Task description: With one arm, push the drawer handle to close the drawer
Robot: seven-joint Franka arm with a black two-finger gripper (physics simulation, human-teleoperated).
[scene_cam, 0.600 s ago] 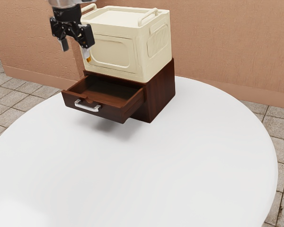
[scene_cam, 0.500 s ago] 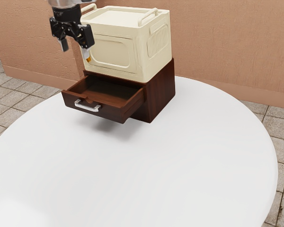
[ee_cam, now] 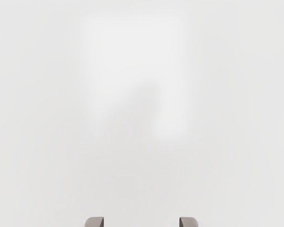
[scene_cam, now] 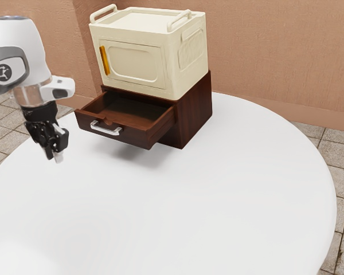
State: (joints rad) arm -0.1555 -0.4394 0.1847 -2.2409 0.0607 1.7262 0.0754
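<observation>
"At the exterior view's left, where does the gripper point(scene_cam: 54, 156) hang?"

"Above the round white table point(scene_cam: 189, 200), pointing down, with the white arm point(scene_cam: 34, 54) rising over it."

"And its fingers?"

"Open. In the wrist view the two fingertips point(ee_cam: 94, 222) stand well apart, with white tabletop between them."

"Where's the handle we care about?"

"The silver handle point(scene_cam: 106, 129) is fixed across the front of the brown drawer point(scene_cam: 136, 137). The gripper is apart from it, out toward the exterior view's left."

"How does the drawer sit?"

"Pulled out of its dark wooden cabinet point(scene_cam: 196, 112), so you can look down into it. Its front juts over the table, with a shadow below."

"Anything on the cabinet?"

"A cream box point(scene_cam: 192, 63), upright, with a raised rail along each side of its top. A narrow orange strip point(scene_cam: 105, 61) runs up its front face, near the edge at the exterior view's left."

"What else does the wrist view give you?"

"The tabletop under the hand, a soft grey shadow lying across a paler patch."

"And behind it all?"

"A tan wall point(scene_cam: 269, 51), with stone floor tiles point(scene_cam: 332, 149) around the table."
</observation>
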